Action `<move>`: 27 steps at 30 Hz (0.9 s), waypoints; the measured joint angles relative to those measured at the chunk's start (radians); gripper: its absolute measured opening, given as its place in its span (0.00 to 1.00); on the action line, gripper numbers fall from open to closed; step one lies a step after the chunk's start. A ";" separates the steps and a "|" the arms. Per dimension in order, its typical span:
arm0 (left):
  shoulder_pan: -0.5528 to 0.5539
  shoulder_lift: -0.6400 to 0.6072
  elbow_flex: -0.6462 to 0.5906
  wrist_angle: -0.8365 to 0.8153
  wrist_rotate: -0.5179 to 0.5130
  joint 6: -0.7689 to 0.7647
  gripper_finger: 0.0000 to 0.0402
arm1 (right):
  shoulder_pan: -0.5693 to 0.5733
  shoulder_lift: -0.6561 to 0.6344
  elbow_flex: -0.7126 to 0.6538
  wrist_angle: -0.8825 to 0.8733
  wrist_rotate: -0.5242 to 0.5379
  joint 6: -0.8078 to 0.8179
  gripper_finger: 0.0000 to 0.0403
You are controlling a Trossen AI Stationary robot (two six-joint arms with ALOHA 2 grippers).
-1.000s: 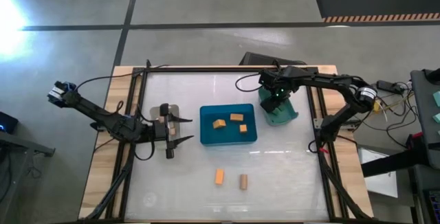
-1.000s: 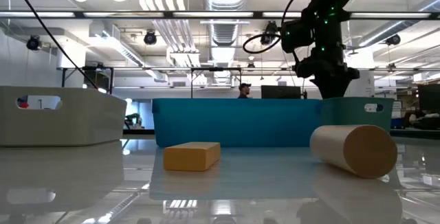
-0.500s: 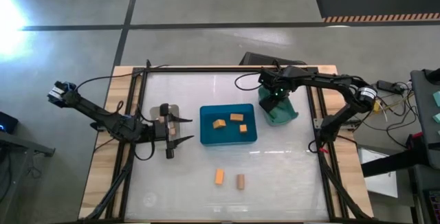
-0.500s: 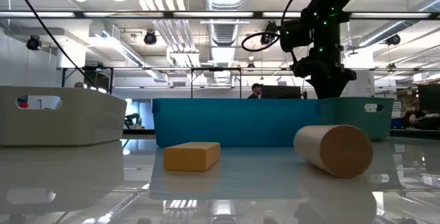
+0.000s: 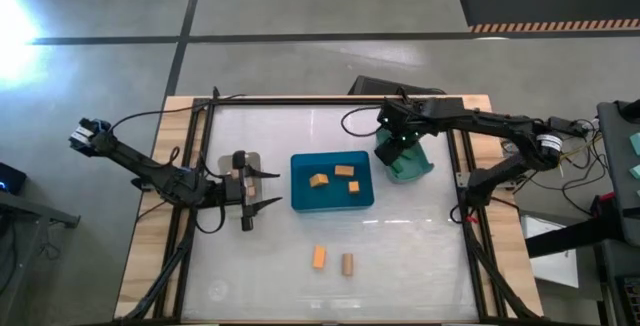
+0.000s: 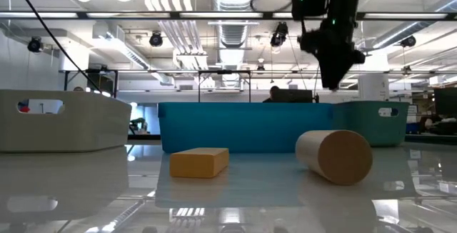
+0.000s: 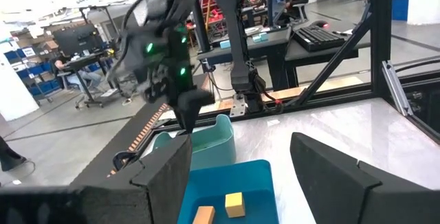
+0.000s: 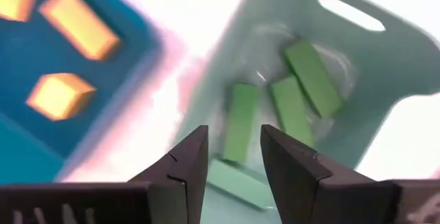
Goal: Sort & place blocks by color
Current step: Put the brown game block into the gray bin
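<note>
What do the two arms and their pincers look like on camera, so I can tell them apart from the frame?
Both arms are dark, thin and jointed, trailing black cables. The right pincer has two dark wedge-shaped fingers; green lights glow on that arm's wrist. The left pincer has dark pointed fingers behind a pale block-like wrist section.

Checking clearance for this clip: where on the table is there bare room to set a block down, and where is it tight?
Bare: the near strip of the table right of the tan cylinder, and left of the orange block. Crowded: the middle row, where the left gripper, blue bin and teal bin stand.
</note>
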 joint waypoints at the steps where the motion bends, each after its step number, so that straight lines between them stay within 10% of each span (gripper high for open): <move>1: 0.000 0.000 0.000 0.000 0.000 -0.008 0.57 | 0.024 -0.016 0.005 0.004 0.005 0.004 0.31; 27: 0.000 0.000 -0.003 0.042 0.001 -0.102 0.57 | 0.817 0.018 -0.011 0.472 0.140 -0.169 0.30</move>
